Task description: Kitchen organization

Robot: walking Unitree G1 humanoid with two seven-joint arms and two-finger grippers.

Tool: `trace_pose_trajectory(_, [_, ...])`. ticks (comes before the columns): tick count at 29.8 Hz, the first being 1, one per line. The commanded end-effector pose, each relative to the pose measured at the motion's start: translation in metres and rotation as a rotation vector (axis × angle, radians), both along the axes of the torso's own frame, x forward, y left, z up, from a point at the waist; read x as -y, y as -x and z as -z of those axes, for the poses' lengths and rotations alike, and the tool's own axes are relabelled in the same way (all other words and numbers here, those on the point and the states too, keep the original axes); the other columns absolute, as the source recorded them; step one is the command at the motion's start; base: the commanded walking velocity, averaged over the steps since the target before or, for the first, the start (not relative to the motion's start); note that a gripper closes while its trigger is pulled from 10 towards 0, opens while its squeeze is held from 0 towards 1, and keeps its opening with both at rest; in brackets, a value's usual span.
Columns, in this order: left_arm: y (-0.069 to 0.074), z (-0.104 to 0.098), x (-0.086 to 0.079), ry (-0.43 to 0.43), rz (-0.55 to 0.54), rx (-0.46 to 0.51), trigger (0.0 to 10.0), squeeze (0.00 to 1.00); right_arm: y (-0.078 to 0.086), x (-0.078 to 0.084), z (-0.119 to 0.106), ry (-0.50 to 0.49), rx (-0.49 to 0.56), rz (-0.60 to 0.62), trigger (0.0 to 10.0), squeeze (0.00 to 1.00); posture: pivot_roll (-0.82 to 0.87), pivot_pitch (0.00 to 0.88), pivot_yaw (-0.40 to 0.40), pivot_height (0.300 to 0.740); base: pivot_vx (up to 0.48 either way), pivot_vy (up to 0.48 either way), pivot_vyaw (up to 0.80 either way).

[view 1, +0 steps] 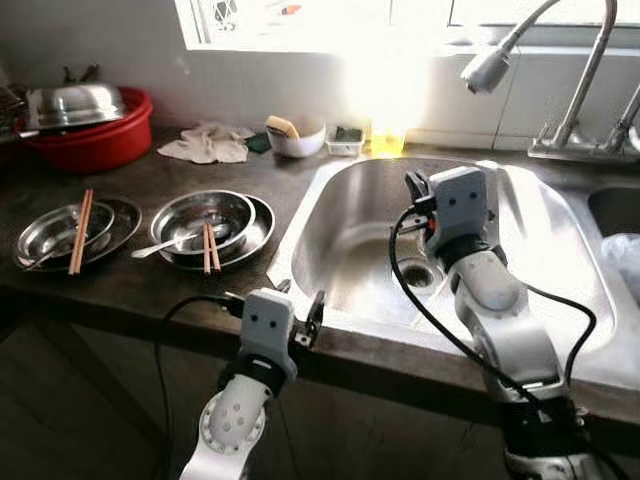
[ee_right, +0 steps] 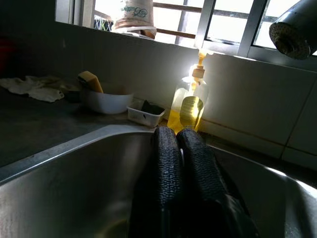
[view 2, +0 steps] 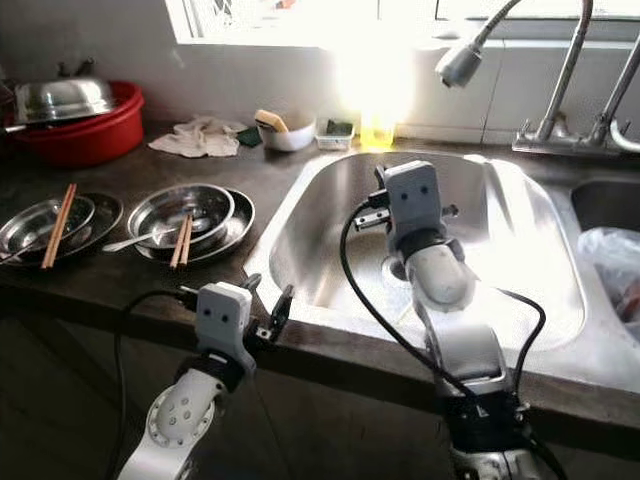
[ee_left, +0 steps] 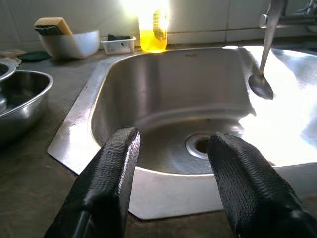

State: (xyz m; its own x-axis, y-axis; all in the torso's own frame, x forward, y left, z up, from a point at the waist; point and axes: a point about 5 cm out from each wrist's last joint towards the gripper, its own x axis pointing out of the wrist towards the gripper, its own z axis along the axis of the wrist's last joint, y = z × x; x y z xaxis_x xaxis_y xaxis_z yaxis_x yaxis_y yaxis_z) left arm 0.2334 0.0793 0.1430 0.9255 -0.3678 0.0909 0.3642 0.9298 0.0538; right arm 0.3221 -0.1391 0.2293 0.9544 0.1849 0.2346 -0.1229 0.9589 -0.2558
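Right gripper [ee_right: 178, 134]: fingers pressed together, poised over the sink [view 1: 330, 200], aimed at the back wall. Left wrist view shows a spoon [ee_left: 260, 85] hanging bowl-down above the basin, with its handle running up out of frame. It is probably pinched in the right gripper. The contact itself is not visible, so this is an inference.

Left gripper [ee_left: 171, 173]: fingers spread wide and empty, at the counter's front edge just beside the sink's near left corner.

Remaining items on the counter [view 1: 150, 290], left of the sink:
- near bowl [view 1: 205, 215] on a plate, chopsticks [view 1: 208, 247] across it
- far bowl [view 1: 65, 232] with a second pair of chopsticks
- red basin [view 1: 95, 135] with a steel lid, at the back

Faucet [view 1: 490, 68] hangs over the basin's far right. Soap bottle [ee_right: 188, 106] stands behind the sink.

Judged step: depositing the spoon in the sink, so the task is at an early stage.

Notes for doing it well:
- Lower the wrist until the spoon's bowl is near the basin floor before letting go. A drop from this height would bounce and clatter on steel.
- Set it down off to the side of the drain [ee_left: 200, 145], so the handle cannot lodge there.
- Keep the arm under and clear of the faucet head when lifting out.
- The left gripper is already spread, so it could go for the near bowl next.
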Motion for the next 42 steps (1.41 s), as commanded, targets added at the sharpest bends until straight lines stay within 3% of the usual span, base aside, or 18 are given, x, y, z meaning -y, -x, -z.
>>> trace_pose_trajectory(1, [0.003, -0.002, -0.002, -0.009, -0.005, 0.006, 10.0, 0.00, -0.002, -0.002, 0.008, 0.023, -0.044, -0.008, 10.0, 0.00, 0.07, 0.073, 0.006, 0.740, 0.000, 0.000, 0.00])
trace_pose_trajectory(13, [0.012, -0.002, 0.001, -0.001, 0.012, -0.012, 10.0, 0.00, -0.014, 0.006, 0.054, 0.168, -0.288, 0.059, 10.0, 0.00, 0.09, 0.110, 0.006, 0.740, 0.000, 0.000, 0.00])
trace_pose_trajectory(20, [0.015, -0.001, 0.001, -0.002, 0.013, -0.020, 10.0, 0.00, -0.012, 0.005, 0.069, 0.210, -0.372, 0.039, 10.0, 0.04, 0.09, 0.120, 0.006, 0.740, 0.000, 0.000, 0.00])
trace_pose_trajectory(21, [0.016, -0.001, 0.000, -0.004, 0.012, -0.023, 10.0, 0.00, -0.012, 0.005, 0.072, 0.211, -0.383, 0.036, 10.0, 1.00, 0.09, 0.121, 0.006, 0.740, 0.000, 0.000, 0.00])
trace_pose_trajectory(32, [0.017, 0.002, 0.000, -0.010, 0.019, -0.035, 10.0, 0.00, -0.008, 0.006, 0.072, 0.204, -0.364, 0.032, 10.0, 1.00, 0.09, 0.109, 0.009, 0.740, 0.000, 0.000, 0.00])
trace_pose_trajectory(38, [0.016, 0.004, -0.004, -0.011, 0.001, -0.043, 10.0, 0.00, 0.001, 0.010, 0.061, 0.107, -0.261, 0.070, 10.0, 1.00, 0.09, 0.099, 0.008, 0.740, 0.000, 0.000, 0.00])
trace_pose_trajectory(40, [0.016, 0.004, -0.005, -0.014, 0.002, -0.043, 10.0, 0.00, 0.004, 0.009, 0.056, 0.110, -0.210, 0.065, 10.0, 0.08, 0.09, 0.092, 0.009, 0.740, 0.000, 0.000, 0.00])
trace_pose_trajectory(41, [0.016, 0.005, -0.005, -0.015, 0.003, -0.043, 10.0, 0.00, 0.009, 0.007, 0.050, 0.077, -0.172, 0.053, 10.0, 0.00, 0.09, 0.089, 0.011, 0.740, 0.000, 0.000, 0.00])
trace_pose_trajectory(42, [0.016, 0.005, -0.005, -0.016, 0.005, -0.043, 10.0, 0.00, 0.013, 0.007, 0.046, 0.051, -0.146, 0.046, 10.0, 0.00, 0.09, 0.087, 0.010, 0.740, 0.000, 0.000, 0.00])
